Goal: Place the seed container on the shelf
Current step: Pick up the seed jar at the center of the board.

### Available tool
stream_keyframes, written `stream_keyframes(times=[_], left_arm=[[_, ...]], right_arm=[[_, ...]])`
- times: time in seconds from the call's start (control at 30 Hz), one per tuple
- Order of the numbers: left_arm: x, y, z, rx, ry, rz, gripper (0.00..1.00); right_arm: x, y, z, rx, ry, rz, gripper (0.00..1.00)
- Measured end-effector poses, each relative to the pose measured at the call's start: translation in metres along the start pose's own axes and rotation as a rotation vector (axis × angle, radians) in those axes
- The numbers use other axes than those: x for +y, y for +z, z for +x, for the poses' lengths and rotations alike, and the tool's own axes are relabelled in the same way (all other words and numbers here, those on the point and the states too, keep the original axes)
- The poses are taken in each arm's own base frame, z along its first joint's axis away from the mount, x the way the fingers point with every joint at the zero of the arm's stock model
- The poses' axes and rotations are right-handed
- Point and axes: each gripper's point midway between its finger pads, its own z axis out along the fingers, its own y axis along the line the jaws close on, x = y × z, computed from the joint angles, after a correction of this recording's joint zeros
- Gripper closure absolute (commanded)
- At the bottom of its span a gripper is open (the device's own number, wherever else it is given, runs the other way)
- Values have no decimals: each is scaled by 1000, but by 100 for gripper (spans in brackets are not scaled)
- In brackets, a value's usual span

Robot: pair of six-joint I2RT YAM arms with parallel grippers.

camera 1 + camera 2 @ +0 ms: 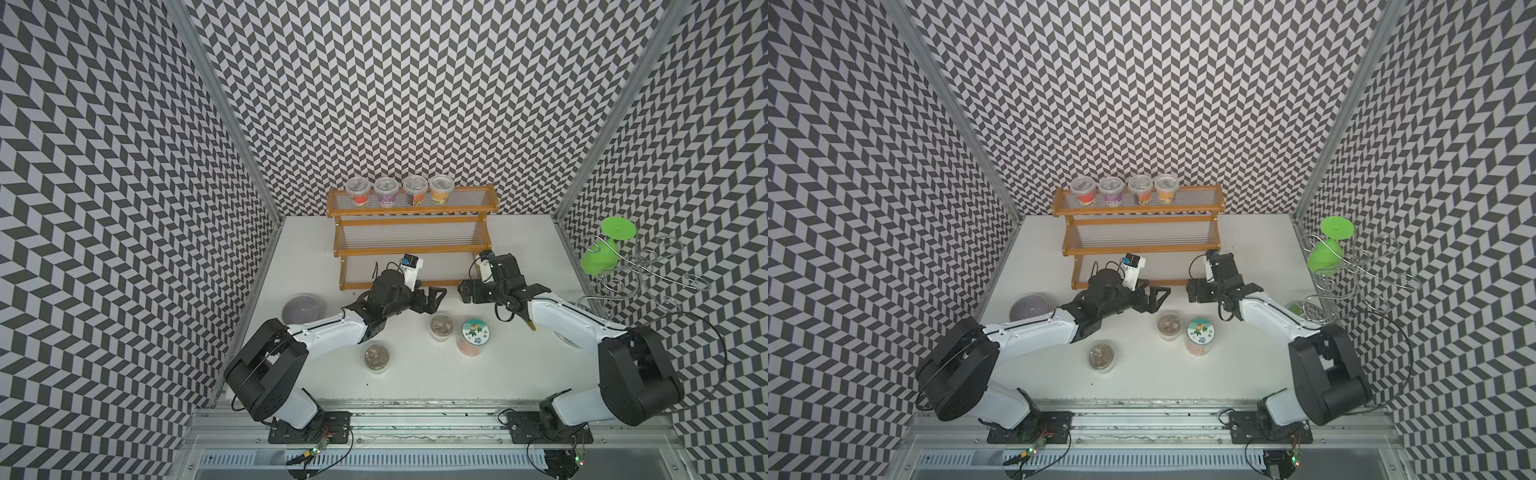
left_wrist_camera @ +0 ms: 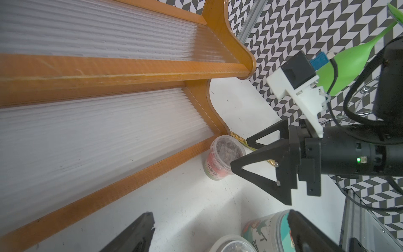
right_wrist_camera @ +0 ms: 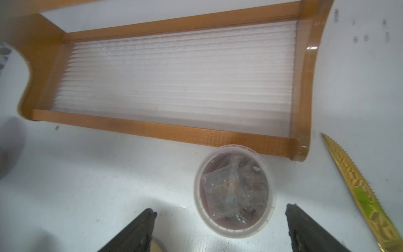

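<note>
Black-and-white chevrons cover the walls [image 1: 415, 104]; the table [image 1: 316, 249] is plain white. The shelf [image 1: 411, 212] has an orange-brown frame with pale ribbed tiers. The seed container [image 2: 220, 159] wears a red-and-green label. The wine glass [image 1: 602, 253] is bright green, the bowl [image 1: 301, 309] lilac, the serrated knife [image 3: 357, 189] gold.
</note>
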Motion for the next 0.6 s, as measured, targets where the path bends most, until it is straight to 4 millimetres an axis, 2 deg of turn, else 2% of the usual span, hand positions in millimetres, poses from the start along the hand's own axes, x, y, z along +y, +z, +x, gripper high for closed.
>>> stream_keyframes(times=[0.23,0.43,0.6], left_arm=[[-1,-1,-1,-3,2,2,0],[-1,-1,-1,-3,3,2,0],[0,-2,0,0,3,0,0]], right_arm=[[-12,14,6,31,-26,73,6],[-1,25,7,56,-68,59,10],[-1,29,8,66,-73,59,19]])
